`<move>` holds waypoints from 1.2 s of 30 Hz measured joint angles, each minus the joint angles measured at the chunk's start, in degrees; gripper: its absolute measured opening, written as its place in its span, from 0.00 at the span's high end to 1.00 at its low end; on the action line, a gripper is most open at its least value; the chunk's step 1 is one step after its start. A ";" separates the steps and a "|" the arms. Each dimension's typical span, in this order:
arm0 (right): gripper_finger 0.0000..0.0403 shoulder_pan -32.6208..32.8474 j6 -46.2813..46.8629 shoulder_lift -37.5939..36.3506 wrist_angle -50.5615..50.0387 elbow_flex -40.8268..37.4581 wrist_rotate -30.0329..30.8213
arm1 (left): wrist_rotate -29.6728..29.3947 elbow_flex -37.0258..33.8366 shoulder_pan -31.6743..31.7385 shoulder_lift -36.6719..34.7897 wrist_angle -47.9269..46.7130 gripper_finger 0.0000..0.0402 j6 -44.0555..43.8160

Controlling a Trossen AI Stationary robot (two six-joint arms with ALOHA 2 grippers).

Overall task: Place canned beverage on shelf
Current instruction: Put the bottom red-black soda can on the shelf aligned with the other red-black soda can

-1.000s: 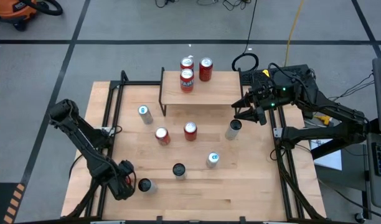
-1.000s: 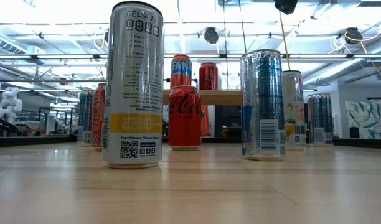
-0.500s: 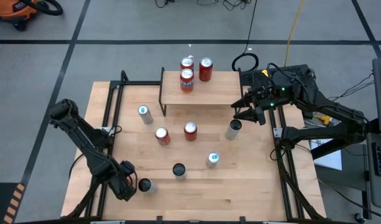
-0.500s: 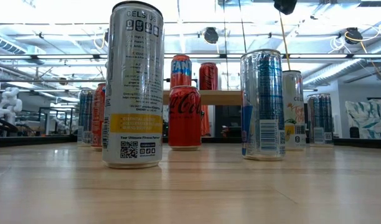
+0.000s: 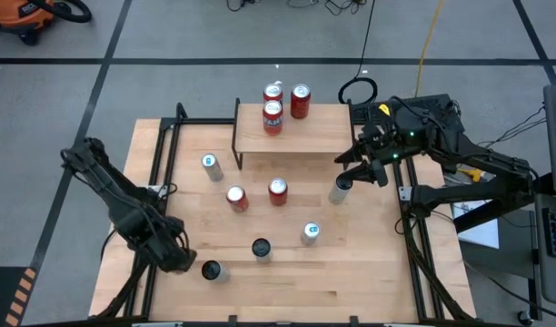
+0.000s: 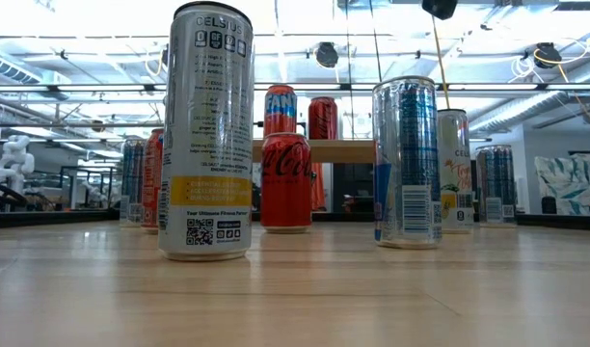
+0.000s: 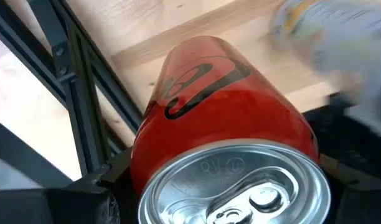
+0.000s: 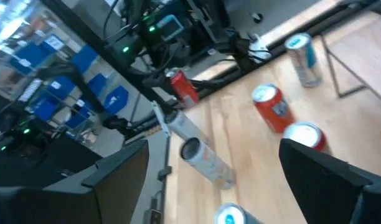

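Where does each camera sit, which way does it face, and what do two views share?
High view: above the table, looking straight down; both arms, left gripper, right gripper.
Low view: tabletop height, looking level past cans; no arm clearly seen.
Left wrist view: on left wrist, looking at the red can its fingers hold.
Right wrist view: on right wrist, looking over the table between open fingers.
Shared: high and low views both show the shelf.

One camera hangs overhead, facing straight down. Another sits at counter (image 6: 295,289) level, looking toward twelve o'clock. Both share the shelf (image 5: 296,130).
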 joint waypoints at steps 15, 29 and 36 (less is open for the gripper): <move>0.16 15.95 -5.16 8.06 15.40 0.11 20.19 | -26.63 9.85 4.78 -8.26 -1.36 0.28 -8.25; 0.16 23.41 -24.84 30.64 5.78 21.29 30.13 | -40.38 9.89 11.26 -8.53 12.23 0.28 -2.68; 0.16 23.62 -27.69 40.38 -0.76 34.88 29.34 | -42.64 9.87 14.07 -7.14 17.43 0.28 1.65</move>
